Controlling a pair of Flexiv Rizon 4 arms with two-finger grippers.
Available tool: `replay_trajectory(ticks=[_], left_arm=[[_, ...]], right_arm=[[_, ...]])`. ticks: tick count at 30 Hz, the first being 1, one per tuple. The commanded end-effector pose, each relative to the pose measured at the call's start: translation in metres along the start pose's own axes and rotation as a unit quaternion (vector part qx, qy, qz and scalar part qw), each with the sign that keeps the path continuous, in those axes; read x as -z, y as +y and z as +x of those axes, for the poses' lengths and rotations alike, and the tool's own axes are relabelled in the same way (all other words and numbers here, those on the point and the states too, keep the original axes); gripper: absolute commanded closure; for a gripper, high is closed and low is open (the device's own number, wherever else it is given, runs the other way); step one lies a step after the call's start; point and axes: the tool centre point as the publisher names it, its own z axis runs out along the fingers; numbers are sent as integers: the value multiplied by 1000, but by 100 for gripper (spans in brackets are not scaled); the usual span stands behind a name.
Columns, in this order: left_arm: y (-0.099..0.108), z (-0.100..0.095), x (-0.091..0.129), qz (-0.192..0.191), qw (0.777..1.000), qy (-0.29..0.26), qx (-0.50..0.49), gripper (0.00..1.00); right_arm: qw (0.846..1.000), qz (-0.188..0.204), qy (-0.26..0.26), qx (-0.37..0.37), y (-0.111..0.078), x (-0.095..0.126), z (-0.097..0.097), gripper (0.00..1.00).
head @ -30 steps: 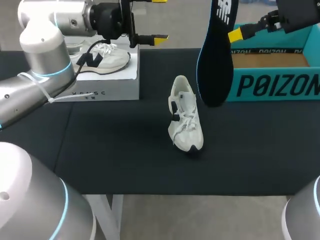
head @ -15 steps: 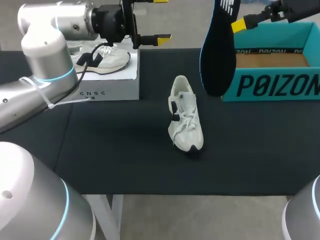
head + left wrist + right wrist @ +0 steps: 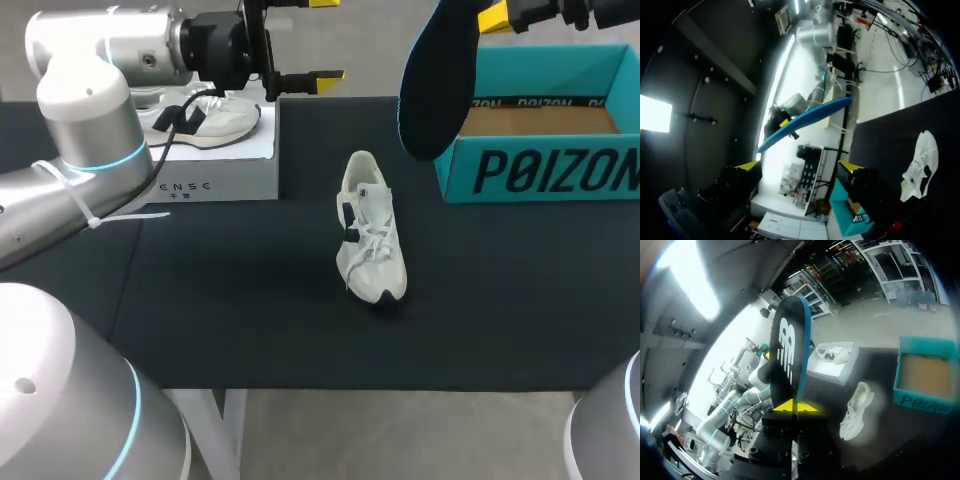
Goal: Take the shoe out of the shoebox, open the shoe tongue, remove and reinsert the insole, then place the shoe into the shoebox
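insole (image 3: 432, 90) hangs tilted in my right gripper (image 3: 796, 407), both yellow tips clamped on its long side edge, its lower end just off the teal shoebox (image 3: 540, 170) at its left corner. shoe (image 3: 370, 243) lies in the middle of the table (image 3: 250, 320), well apart from the shoebox, the white box (image 3: 215, 175) and the front edge. my left gripper (image 3: 324, 40) hovers spread wide, holding nothing, above the white box's right edge.
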Motion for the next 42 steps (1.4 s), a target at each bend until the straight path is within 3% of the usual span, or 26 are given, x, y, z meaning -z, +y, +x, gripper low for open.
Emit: replay_trajectory(ticks=[1,5,20,21,25,28,31,37,42], left_arm=[[1,0,-1,1,1000,0,-1,0],[1,0,-1,1,1000,0,-1,0],[1,0,-1,1,1000,0,-1,0],[1,0,-1,1,1000,0,-1,0],[1,0,-1,1,1000,0,-1,0],[1,0,-1,1,1000,0,-1,0],[1,0,-1,1,1000,0,-1,0],[1,0,-1,1,1000,0,-1,0],[1,0,-1,1,1000,0,-1,0]], right_arm=[[996,56,58,-45,33,-5,-18,100],[994,49,82,-54,41,-2,-20,100],[994,37,75,-65,42,-2,-22,100],[994,52,61,-73,43,-4,-22,100],[989,67,56,-121,59,-8,-21,100],[985,58,59,-154,73,-11,-18,100],[975,74,73,-196,81,-17,-16,100],[967,128,73,-206,85,-37,-13,100],[958,176,32,-224,76,-54,-14,100]])
